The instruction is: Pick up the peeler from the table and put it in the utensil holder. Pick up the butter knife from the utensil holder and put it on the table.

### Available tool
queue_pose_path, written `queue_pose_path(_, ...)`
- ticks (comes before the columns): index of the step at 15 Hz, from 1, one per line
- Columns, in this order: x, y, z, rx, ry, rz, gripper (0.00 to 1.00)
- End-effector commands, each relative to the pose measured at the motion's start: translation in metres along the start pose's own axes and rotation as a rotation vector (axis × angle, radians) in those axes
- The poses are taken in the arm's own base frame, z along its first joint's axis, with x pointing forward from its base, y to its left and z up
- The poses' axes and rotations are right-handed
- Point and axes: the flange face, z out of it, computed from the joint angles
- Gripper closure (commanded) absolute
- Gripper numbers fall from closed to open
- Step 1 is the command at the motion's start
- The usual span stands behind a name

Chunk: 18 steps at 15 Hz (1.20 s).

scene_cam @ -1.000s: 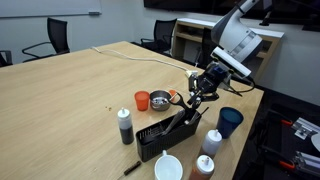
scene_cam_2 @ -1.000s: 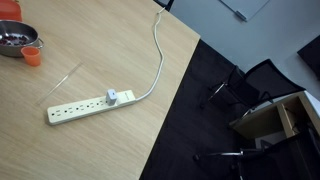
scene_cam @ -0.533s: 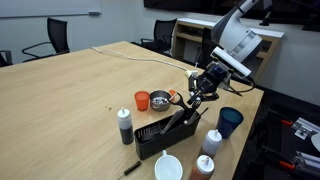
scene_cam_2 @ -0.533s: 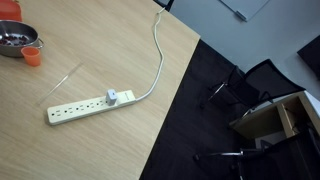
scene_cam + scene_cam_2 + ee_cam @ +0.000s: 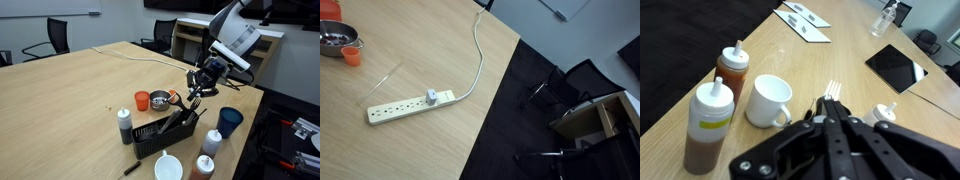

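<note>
The black slotted utensil holder (image 5: 158,137) stands on the light-wood table (image 5: 70,95) with several utensils leaning in it. My gripper (image 5: 197,87) hovers over its far end. In the wrist view the fingers (image 5: 830,112) are pressed together, and the silver fork-like tines of a utensil (image 5: 833,89) stick out just past the tips. A thin dark shaft runs from the gripper down into the holder. The gripper hides the holder in the wrist view. I cannot make out a peeler or tell which utensil is the butter knife.
Around the holder stand a white cup (image 5: 168,167), a dark blue cup (image 5: 230,122), squeeze bottles (image 5: 212,143) (image 5: 125,125), an orange cup (image 5: 142,100) and a metal bowl (image 5: 160,100). A power strip (image 5: 412,106) with its cable lies farther along the table. The table edge is close behind the gripper.
My gripper has risen a little and shifted slightly back over the holder, closing fully. The utensil shaft below it has tilted with the move.
</note>
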Motion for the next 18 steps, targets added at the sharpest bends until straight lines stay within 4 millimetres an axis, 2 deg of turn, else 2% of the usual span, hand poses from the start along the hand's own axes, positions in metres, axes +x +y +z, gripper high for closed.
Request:
queue_pose_path(1, -0.016, -0.006, -0.006, -0.079, -0.031, 0.026, 1.0)
queue_pose_path(7, -0.042, -0.023, -0.026, -0.191, 0.016, 0.02, 1.0)
queue_pose_path(14, -0.064, -0.047, -0.045, -0.198, 0.078, -0.092, 1.0)
queue_pose_path(18, -0.079, -0.054, -0.054, -0.228, 0.103, -0.128, 1.0)
